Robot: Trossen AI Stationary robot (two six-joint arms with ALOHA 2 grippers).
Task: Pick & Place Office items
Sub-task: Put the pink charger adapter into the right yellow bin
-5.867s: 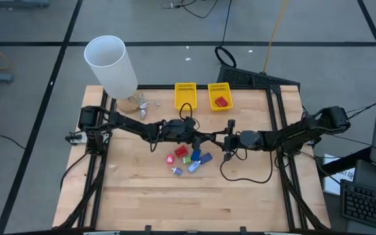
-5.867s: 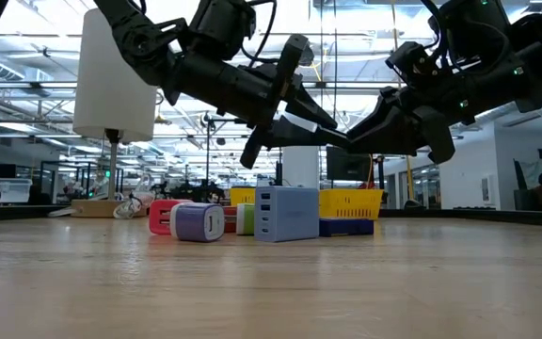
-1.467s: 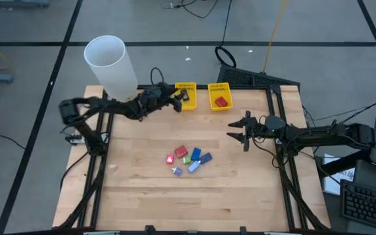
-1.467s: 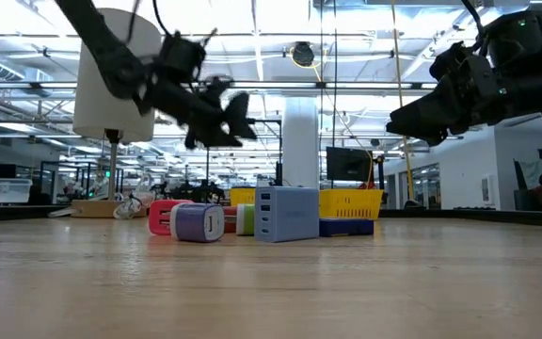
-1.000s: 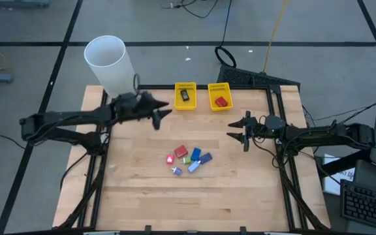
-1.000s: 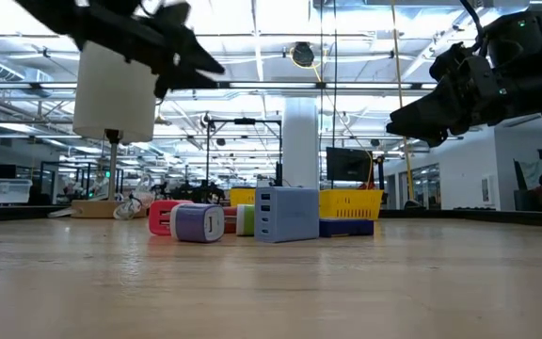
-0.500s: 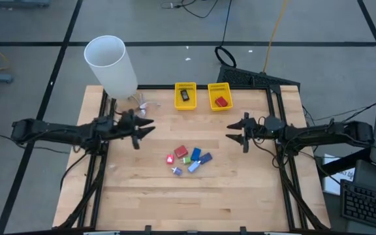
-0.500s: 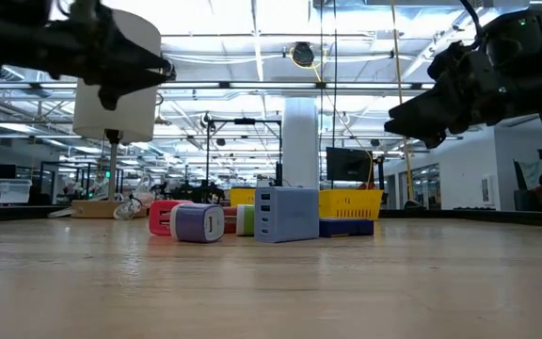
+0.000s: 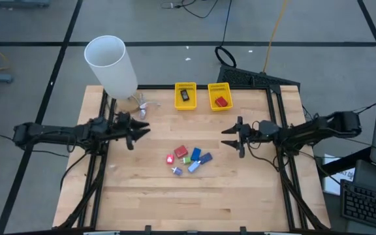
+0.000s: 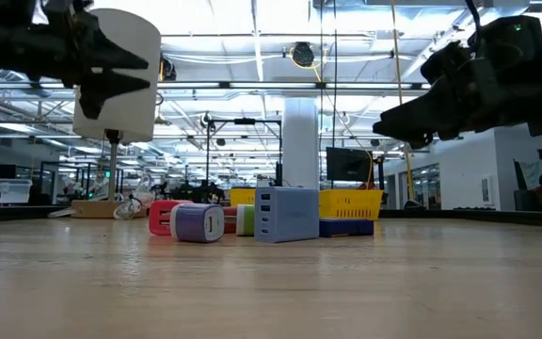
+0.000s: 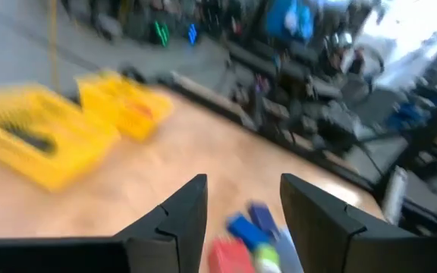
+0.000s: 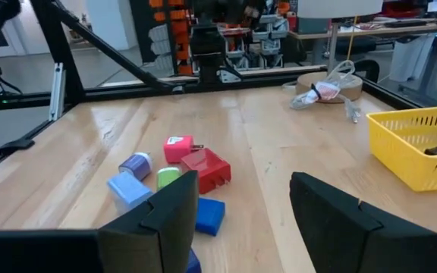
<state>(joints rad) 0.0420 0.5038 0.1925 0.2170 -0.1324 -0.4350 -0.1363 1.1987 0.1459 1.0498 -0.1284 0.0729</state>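
The office items lie in a cluster at mid-table (image 9: 188, 159): a red block (image 12: 207, 168), a pink one (image 12: 177, 146), a green one (image 12: 168, 177), a lavender one (image 12: 135, 163) and blue ones (image 12: 209, 214). The black rectangular item (image 9: 185, 95) lies in the left yellow basket (image 9: 177, 99), and a red item (image 9: 221, 101) in the right basket (image 9: 211, 98). My left gripper (image 9: 139, 130) hovers open left of the cluster. My right gripper (image 9: 230, 137) hovers open right of it, fingers pointing toward the items.
A tall white cylinder (image 9: 111, 65) stands at the far left corner, with a small tangle of clear wrap and cable (image 9: 140, 104) at its foot. The two baskets sit side by side at the far edge. Bare wood lies near the cluster's front.
My left gripper has drawn back from beside the left basket toward the table's left and near edges, staying open and empty. My right gripper has shifted a little toward the table's left, closer to the cluster. The items have not moved.
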